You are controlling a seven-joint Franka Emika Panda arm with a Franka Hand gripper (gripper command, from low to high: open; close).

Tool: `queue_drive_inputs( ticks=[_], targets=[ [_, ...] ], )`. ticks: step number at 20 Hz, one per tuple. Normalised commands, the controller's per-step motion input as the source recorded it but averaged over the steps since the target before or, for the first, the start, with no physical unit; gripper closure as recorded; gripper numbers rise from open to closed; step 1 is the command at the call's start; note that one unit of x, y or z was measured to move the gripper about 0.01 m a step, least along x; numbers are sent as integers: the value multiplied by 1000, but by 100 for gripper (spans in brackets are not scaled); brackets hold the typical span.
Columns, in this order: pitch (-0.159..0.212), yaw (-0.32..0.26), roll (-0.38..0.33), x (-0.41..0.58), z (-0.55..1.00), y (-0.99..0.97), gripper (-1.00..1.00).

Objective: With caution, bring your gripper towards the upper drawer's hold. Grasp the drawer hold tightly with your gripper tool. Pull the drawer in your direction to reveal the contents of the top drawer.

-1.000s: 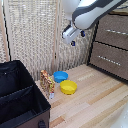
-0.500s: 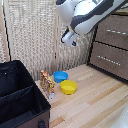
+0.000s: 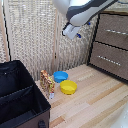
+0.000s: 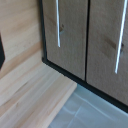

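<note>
The arm (image 3: 82, 11) is bulky and rounded – white shell with a dark grey band; the gripper (image 3: 71, 31) is white, blue-tipped.

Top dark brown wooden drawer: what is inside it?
Cannot be seen. The top dark brown wooden drawer is shut; only its front and slim silver bar handle show.

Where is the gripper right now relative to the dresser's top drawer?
In the exterior view the gripper hangs in the air toward the top centre, off the exterior view's left of the top drawer, clear of the drawer hold.
</note>
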Motion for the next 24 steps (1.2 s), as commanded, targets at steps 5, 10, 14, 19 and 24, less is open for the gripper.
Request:
queue_drive_inputs(
  ticks=[5,10,14,19,24],
  targets=[
    [0,-123,-247,304,124,-469,-100],
    [8,-105,-251,233,30,-423,-100],
    [22,-91,-258,-11,0,-332,-100],
    [0,-43,-176,-145,0,-486,-100],
    [-15,-18,-116,-149,-2,-523,-100]
  ],
)
